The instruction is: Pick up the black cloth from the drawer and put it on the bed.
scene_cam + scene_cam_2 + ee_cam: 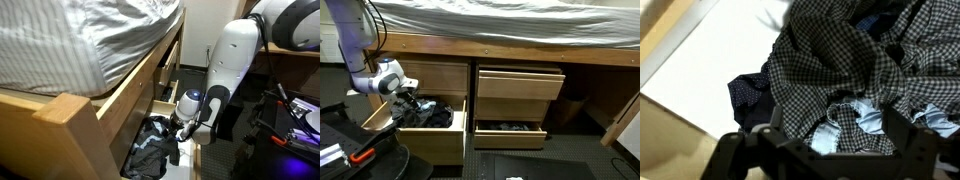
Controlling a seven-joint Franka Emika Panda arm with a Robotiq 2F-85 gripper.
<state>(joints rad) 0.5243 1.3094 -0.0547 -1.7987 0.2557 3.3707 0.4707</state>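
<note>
We see the tool (410, 101) hovering with its jaws spread wide just above the pulled-out left drawer (432, 140), because the black cloth (430, 113) lies crumpled there among checked fabric (840, 60), well below the bed (500, 22) it must reach.

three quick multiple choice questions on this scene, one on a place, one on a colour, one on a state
1. The gripper is: A on the bed; B over the drawer; C at the floor.
2. The checked cloth in the wrist view is: A black and white; B red; C yellow.
3. The drawer under the gripper is: A shut; B lifted out; C pulled open.
Answers: B, it hangs above the clothes; A, dark and pale checks show; C, contents exposed in both exterior views.
</note>
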